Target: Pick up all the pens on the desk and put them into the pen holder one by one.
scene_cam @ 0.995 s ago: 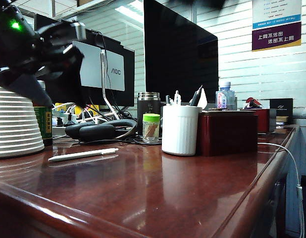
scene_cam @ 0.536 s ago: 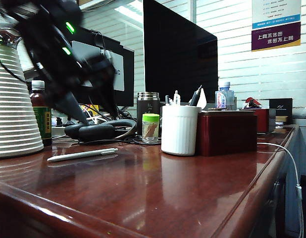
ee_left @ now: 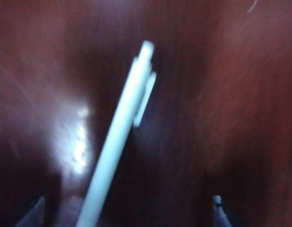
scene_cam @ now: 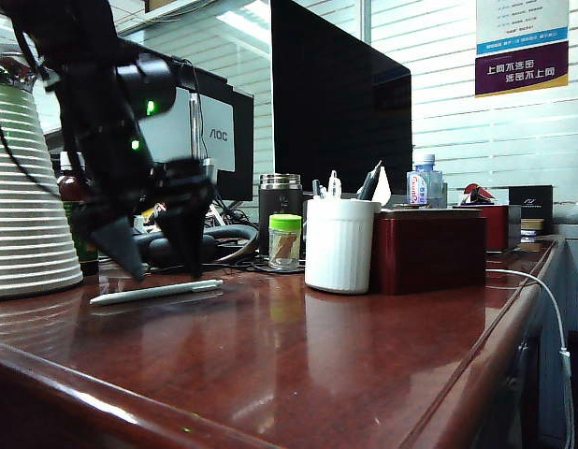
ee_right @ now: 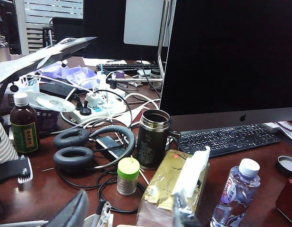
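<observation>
Left gripper [scene_cam: 163,271] fingers [scene_cam: 191,245] astride, seemingly, white pen [scene_cam: 156,292].

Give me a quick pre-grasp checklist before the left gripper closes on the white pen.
1. Left gripper open: ok, fingers spread.
2. White pen between the fingers: ok in the left wrist view.
3. Fingers down at the desk: cannot tell; tips look just above the pen.
4. Pen free of clutter: ok, lies alone.
5. Pen holder upright with room: ok, though already holding items.
6. Right gripper out of the way: ok, raised above the holder, nothing visibly held.
</observation>
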{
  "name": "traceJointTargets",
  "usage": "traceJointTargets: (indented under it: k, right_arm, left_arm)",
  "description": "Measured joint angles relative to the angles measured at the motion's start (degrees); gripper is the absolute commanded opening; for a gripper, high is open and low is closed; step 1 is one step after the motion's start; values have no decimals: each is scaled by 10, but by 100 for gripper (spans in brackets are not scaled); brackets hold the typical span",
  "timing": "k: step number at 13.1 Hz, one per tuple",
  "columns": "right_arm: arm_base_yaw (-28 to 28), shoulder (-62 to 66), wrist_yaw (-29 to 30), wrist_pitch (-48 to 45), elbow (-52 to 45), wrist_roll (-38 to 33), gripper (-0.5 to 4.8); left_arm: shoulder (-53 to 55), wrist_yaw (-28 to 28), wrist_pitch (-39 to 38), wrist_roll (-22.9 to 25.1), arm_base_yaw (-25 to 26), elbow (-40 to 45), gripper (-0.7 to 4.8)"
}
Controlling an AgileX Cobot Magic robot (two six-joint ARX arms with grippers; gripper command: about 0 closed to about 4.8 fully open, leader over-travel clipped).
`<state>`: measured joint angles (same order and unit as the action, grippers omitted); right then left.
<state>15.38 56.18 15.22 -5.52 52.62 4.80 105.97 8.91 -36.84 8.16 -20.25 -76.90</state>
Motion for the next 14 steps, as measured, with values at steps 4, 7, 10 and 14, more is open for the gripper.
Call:
traceJointTargets:
  k: [4, 7, 10, 14]
  right_arm:
    - [0, -2, 0, 0, 0, 0, 235]
    - [0, -2, 0, 1, 0, 0, 235]
    - [0, -2, 0, 1, 0, 0, 235]
    - [0, -2, 0, 5, 0, 3, 207]
  left_arm:
    - [18, 1, 11, 1, 3, -1, 260]
    - [21, 0, 10, 1, 3, -1, -6]
    - [21, 1, 14, 0, 3, -2, -6]
    - [-75, 177, 209, -136, 2, 0, -6]
